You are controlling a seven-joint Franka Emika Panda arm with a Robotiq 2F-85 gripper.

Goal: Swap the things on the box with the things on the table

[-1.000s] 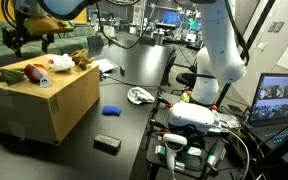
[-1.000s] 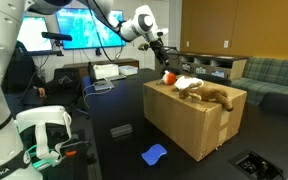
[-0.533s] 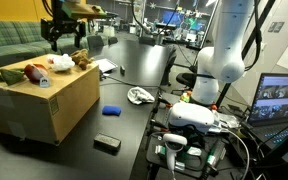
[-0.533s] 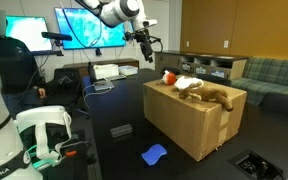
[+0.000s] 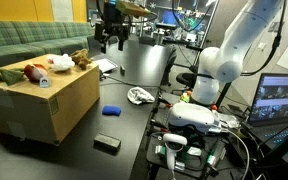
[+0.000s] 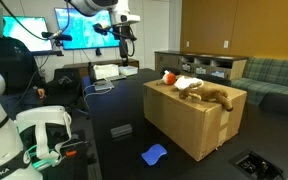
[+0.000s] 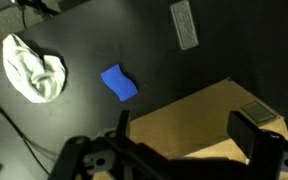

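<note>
The brown cardboard box (image 5: pixel 44 105) stands on the black table (image 5: pixel 134 128) with soft toys on top: a red one (image 5: pixel 12 74), a white one (image 5: pixel 60 63) and a brown plush (image 5: pixel 81 58). On the table lie a blue sponge-like piece (image 5: pixel 111 111), a black flat block (image 5: pixel 106 142) and a white cloth (image 5: pixel 139 96). My gripper (image 5: pixel 111 38) hangs high in the air, off the box and toward the arm's base, open and empty. In the wrist view the gripper (image 7: pixel 187 130) looks down on the box (image 7: pixel 199 110), the blue piece (image 7: pixel 118 83), the cloth (image 7: pixel 34 68) and the block (image 7: pixel 184 24).
A green sofa (image 5: pixel 24 38) runs behind the box. The arm's white base (image 5: pixel 219 65), a white headset-like device (image 5: pixel 199 117), cables and a laptop (image 5: pixel 279 100) crowd the table's near side. Monitors (image 6: pixel 79 28) and a cabinet (image 6: pixel 204 65) stand at the back.
The arm has swung away from above the toys on the box toward the arm's base. The gripper stayed open and empty; nothing on box or table moved.
</note>
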